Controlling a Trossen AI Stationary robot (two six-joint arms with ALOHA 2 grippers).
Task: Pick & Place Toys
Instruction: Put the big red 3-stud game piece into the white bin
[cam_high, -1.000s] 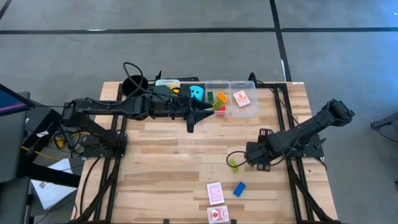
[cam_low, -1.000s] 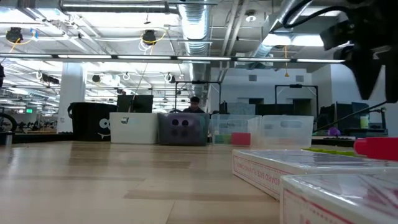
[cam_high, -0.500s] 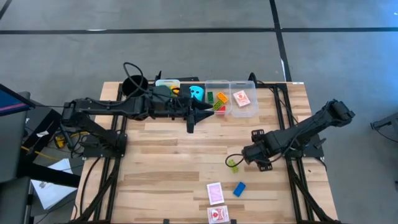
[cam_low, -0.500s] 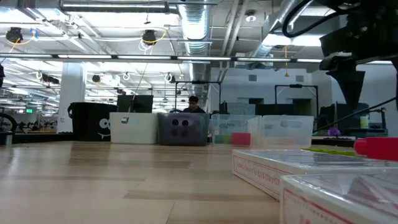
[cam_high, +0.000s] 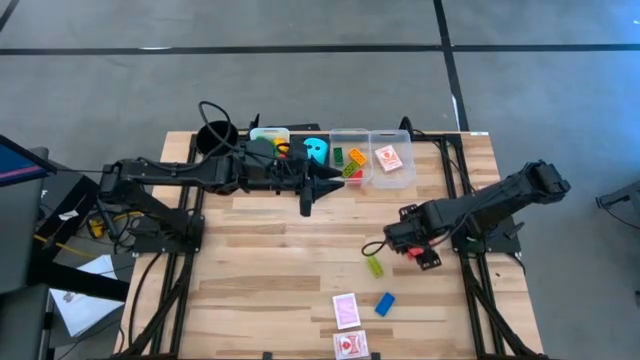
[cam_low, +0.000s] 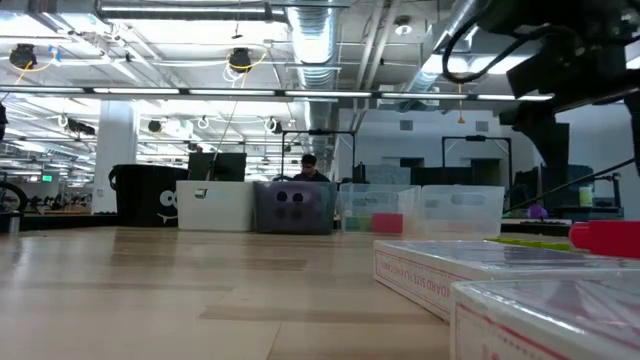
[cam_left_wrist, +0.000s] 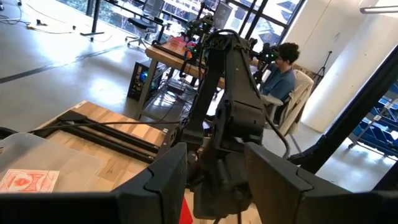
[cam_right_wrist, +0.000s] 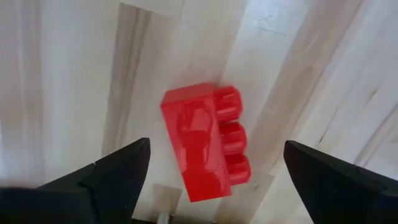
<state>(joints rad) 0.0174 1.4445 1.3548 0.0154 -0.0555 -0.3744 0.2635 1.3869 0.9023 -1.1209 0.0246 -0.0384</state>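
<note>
Red brick (cam_right_wrist: 204, 142) lies on the wooden table (cam_high: 270, 240), studs facing sideways, its long axis running askew to the plank seams. My right gripper (cam_right_wrist: 214, 186) hangs above it, fingers spread wide and clear of both sides, holding nothing. Bare planks surround the brick. My left gripper (cam_high: 306, 203) waits, fingers apart and unladen, near the bins (cam_high: 370, 160) at the far edge.
</note>
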